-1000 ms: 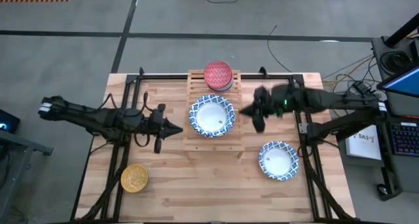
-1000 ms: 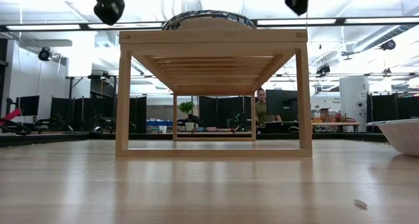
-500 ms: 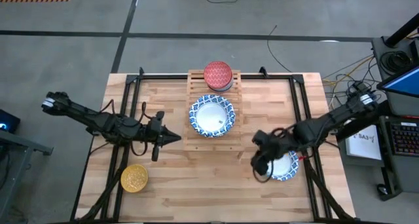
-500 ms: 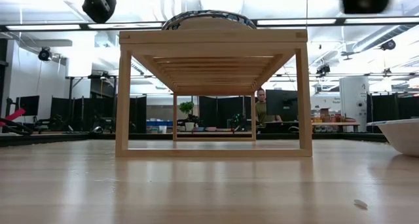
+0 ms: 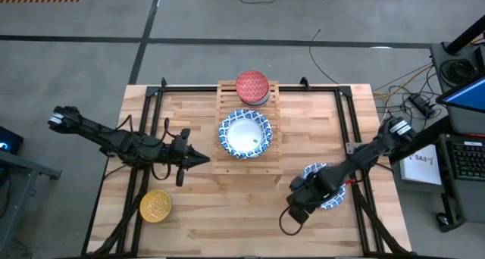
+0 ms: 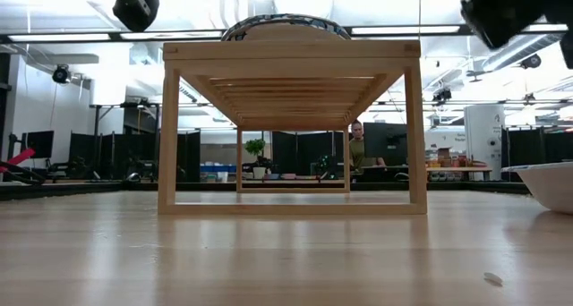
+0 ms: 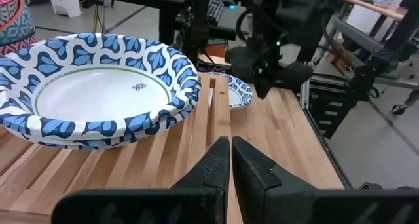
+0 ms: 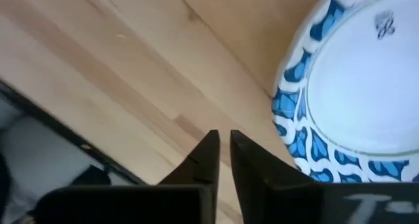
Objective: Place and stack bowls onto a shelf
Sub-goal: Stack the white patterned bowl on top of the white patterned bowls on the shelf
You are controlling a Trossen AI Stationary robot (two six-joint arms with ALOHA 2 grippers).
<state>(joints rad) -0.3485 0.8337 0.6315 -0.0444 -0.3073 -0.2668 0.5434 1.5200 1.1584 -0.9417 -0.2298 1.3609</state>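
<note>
The slatted wooden shelf stands mid-table. On it rest a wide blue-patterned bowl and, at its far end, a red bowl. A second wide blue-patterned bowl sits on the table to the right, and a yellow bowl sits near left. My left gripper is shut and hovers at the shelf's left side. My right gripper is shut. It hangs over the table beside the right bowl's near-left rim.
In the low view the shelf stands on four legs, with the wide bowl on top and the right bowl's rim at the picture's edge. A black frame rail runs along the table's right side. Bare planks lie near the table's front edge.
My right arm has swung from beside the shelf's right side toward the table's near edge. It passed over the right-hand blue-patterned bowl and ended at that bowl's near-left rim. My left gripper has edged slightly toward the near edge. No bowl has moved.
</note>
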